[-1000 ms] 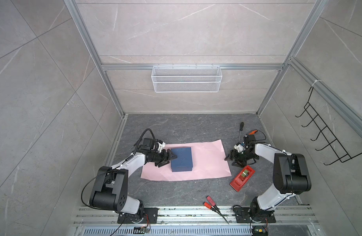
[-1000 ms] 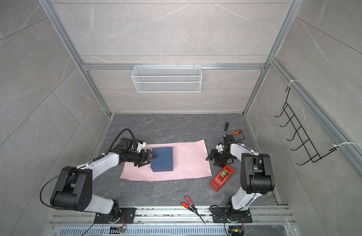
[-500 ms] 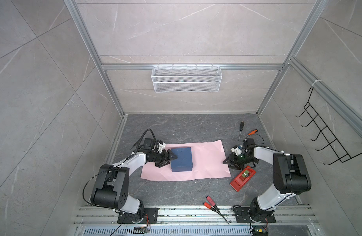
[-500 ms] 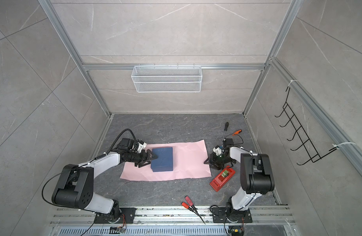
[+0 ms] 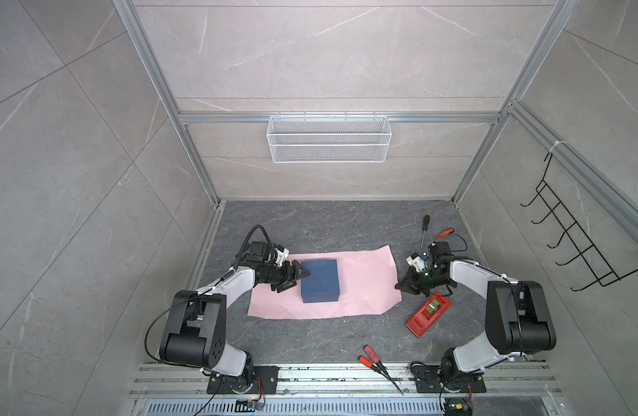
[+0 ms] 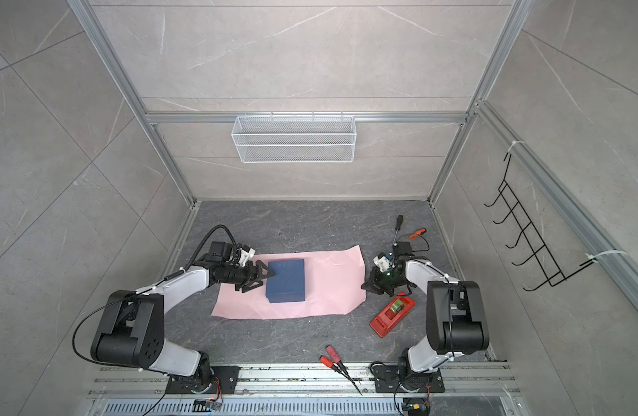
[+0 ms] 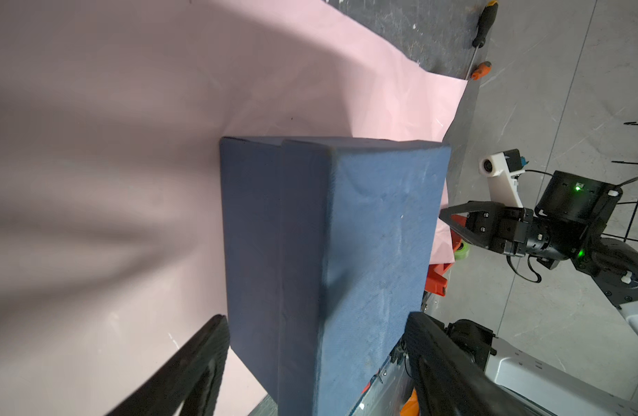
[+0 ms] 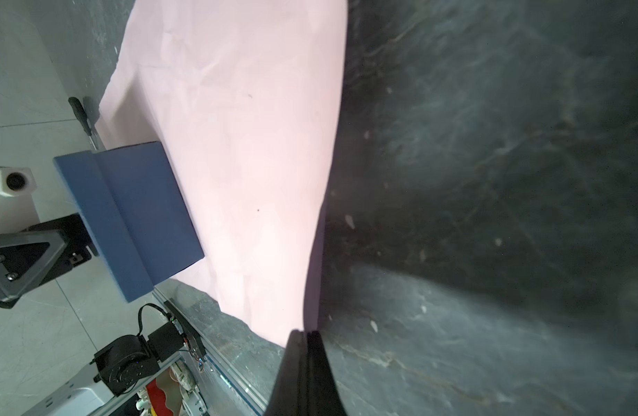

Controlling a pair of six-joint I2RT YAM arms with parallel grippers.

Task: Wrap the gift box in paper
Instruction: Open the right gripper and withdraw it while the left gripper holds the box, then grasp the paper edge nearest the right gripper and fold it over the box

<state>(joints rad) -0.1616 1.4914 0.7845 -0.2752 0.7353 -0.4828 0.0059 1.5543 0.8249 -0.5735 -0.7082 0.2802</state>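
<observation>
The gift box [image 5: 319, 281] sat closed on the pink paper [image 5: 364, 284], its contents hidden. Right of the box, a red tape dispenser [image 5: 424, 318] carried a green roll [image 5: 433, 307]; far behind the box hung a wire basket [image 5: 328, 138]. The left gripper [image 5: 295, 282] gaped wide around the box's left edge (contact unclear). Well right of the box, the right gripper [image 8: 305, 336] was pinched shut on the paper's edge

The left arm [image 5: 234, 284] and right arm [image 5: 470, 272] are white shells between chunky black joints; a black cable [image 5: 254, 227] loops off the left. The right gripper [image 7: 445, 216] is black, angular, screw-studded, green lights behind it.
</observation>
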